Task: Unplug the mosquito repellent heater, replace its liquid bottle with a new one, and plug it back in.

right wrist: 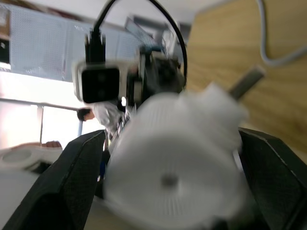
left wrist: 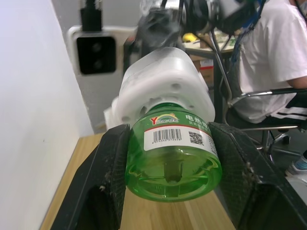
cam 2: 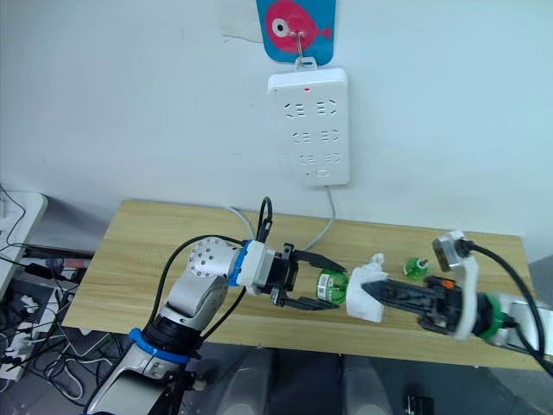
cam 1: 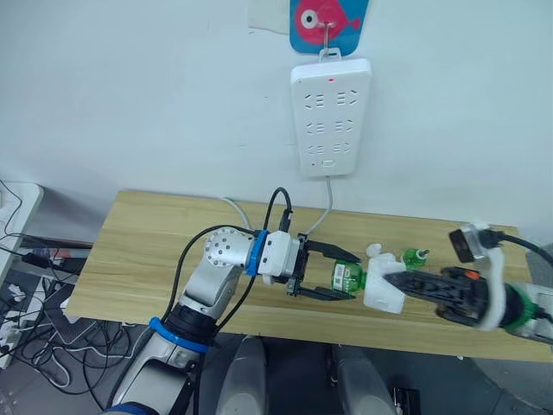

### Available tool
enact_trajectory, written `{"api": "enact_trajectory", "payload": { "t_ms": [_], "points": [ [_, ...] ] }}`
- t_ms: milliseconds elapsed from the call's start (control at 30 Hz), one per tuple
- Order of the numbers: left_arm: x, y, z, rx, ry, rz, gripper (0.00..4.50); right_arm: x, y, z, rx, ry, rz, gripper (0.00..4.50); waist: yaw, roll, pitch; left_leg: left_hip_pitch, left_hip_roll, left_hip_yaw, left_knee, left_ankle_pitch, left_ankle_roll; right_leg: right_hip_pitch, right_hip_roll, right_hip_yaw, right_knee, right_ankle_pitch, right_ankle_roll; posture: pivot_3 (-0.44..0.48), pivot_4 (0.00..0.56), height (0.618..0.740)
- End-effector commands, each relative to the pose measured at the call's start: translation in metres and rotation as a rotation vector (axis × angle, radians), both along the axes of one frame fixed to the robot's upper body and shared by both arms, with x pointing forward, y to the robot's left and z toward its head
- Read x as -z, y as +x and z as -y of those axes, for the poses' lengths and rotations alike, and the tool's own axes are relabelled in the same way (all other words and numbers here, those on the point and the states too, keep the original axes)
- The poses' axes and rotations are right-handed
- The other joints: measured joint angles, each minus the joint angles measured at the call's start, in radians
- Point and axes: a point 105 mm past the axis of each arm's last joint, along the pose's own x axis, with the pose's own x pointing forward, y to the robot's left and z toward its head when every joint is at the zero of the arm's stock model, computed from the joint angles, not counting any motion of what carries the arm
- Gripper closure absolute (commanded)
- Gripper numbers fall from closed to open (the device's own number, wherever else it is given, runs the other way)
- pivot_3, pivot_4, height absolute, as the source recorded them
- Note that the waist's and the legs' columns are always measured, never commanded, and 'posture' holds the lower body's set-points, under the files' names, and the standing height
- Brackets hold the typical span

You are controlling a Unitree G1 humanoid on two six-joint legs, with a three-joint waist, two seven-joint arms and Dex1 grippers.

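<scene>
The white mosquito repellent heater (cam 1: 383, 296) is held above the table's front edge, unplugged, with my right gripper (cam 1: 390, 288) shut on it from the right. A green liquid bottle (cam 1: 345, 277) sticks out of the heater towards the left. My left gripper (cam 1: 352, 277) is shut on that bottle, one black finger (left wrist: 108, 182) pressed to each side of it. In the right wrist view the heater (right wrist: 175, 163) sits between the right gripper's fingers (right wrist: 76, 177), a metal prong showing. A second green bottle (cam 1: 416, 257) stands on the table just behind the heater.
A long white power strip (cam 1: 331, 117) hangs on the wall above the wooden table (cam 1: 147, 259), its white cable (cam 1: 324, 216) dropping onto the tabletop. Loose cables lie on the floor at the left. A seated person (left wrist: 273, 72) appears in the left wrist view.
</scene>
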Motion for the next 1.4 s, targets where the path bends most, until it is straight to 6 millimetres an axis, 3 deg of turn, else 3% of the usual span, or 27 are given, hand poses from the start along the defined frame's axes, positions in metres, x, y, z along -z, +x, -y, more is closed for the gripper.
{"api": "enact_trajectory", "payload": {
  "t_ms": [33,267,467,500,567,733,933,1133,1400],
  "points": [
    [-0.007,-0.004,0.0,0.012,-0.033,0.025,2.27,-0.01,-0.023,0.009,-0.089,0.037,-0.061,0.07,0.0,0.0,0.0,0.0,0.0,0.0,0.0,0.0,0.0,0.0,0.0,0.0,0.0,0.0,0.0,0.141,0.329,0.74],
    [-0.008,-0.002,-0.001,0.0,-0.037,0.025,2.27,-0.005,-0.032,0.033,0.005,-0.064,-0.145,0.07,-0.001,-0.001,0.0,0.0,0.0,0.0,0.0,0.0,0.0,0.0,0.0,0.001,0.0,0.0,0.0,0.144,0.333,0.74],
    [-0.008,-0.001,-0.002,-0.006,-0.036,0.025,2.27,-0.004,0.002,0.052,0.235,-0.207,-0.041,0.07,-0.001,-0.001,0.0,0.0,0.0,0.001,0.0,0.0,0.0,0.0,0.0,0.001,0.0,0.0,0.0,0.142,0.336,0.74],
    [-0.008,-0.001,-0.002,-0.005,-0.036,0.024,2.27,-0.002,0.007,0.053,0.261,-0.213,-0.034,0.22,-0.002,-0.001,0.0,0.0,0.0,0.001,0.0,0.0,0.0,0.0,0.0,0.001,0.0,0.0,0.0,0.139,0.335,0.74],
    [-0.008,-0.001,-0.001,-0.002,-0.038,0.019,2.27,0.008,0.02,0.051,0.315,-0.246,-0.01,0.63,-0.002,-0.001,0.0,0.0,0.0,0.001,0.0,0.0,0.0,0.0,0.0,0.001,-0.001,0.0,0.0,0.14,0.336,0.74],
    [-0.01,-0.001,0.001,0.002,-0.04,0.022,2.27,0.024,0.041,0.034,0.355,-0.231,0.023,2.43,-0.002,-0.001,0.0,0.0,0.0,0.0,0.0,0.0,0.0,-0.001,0.0,0.0,0.0,0.0,0.0,0.139,0.336,0.74],
    [-0.012,0.002,0.003,-0.008,-0.044,0.013,2.27,0.035,0.029,0.012,0.301,-0.17,-0.021,4.48,0.0,-0.001,0.0,-0.001,0.0,0.0,0.0,0.0,0.0,-0.001,0.0,0.0,0.0,0.0,0.0,0.151,0.339,0.74],
    [-0.011,0.003,0.003,-0.015,-0.042,-0.005,2.27,0.021,0.012,-0.011,0.261,-0.068,0.004,4.48,-0.001,-0.001,0.0,-0.001,0.0,0.0,0.0,0.0,0.0,-0.001,0.0,0.0,0.001,0.0,0.0,0.142,0.347,0.74],
    [-0.009,0.006,0.003,-0.024,-0.035,-0.013,2.27,0.01,-0.008,-0.027,0.207,-0.025,0.064,4.48,-0.002,-0.001,0.0,0.0,0.0,0.0,0.0,0.0,0.0,-0.001,0.0,0.0,0.001,0.0,0.0,0.136,0.345,0.74]
  ]
}}
